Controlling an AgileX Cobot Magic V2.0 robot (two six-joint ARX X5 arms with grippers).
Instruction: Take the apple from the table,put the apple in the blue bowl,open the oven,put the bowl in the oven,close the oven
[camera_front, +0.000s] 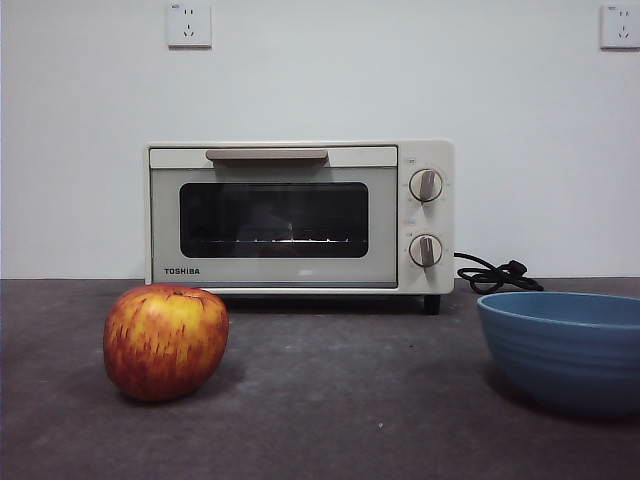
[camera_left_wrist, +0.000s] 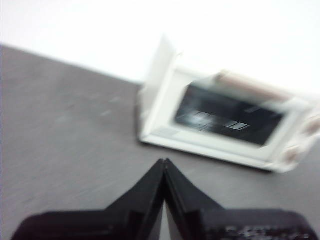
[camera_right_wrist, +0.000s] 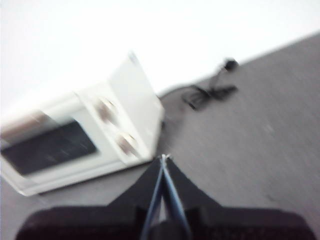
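Note:
A red apple (camera_front: 165, 341) with yellow streaks rests on the dark grey table (camera_front: 330, 400) at the front left. The blue bowl (camera_front: 564, 348) stands at the front right, empty as far as I can see, cut by the picture's edge. Behind them the cream-white oven (camera_front: 300, 215) has its door closed. No arm shows in the front view. My left gripper (camera_left_wrist: 164, 162) is shut, held above the table with the oven (camera_left_wrist: 225, 117) ahead of it. My right gripper (camera_right_wrist: 163, 159) is shut too, near the knob side of the oven (camera_right_wrist: 85, 140).
A black cord (camera_front: 495, 275) lies coiled to the right of the oven, and the cord (camera_right_wrist: 210, 90) also shows in the right wrist view. A white wall with two sockets (camera_front: 188, 24) stands behind.

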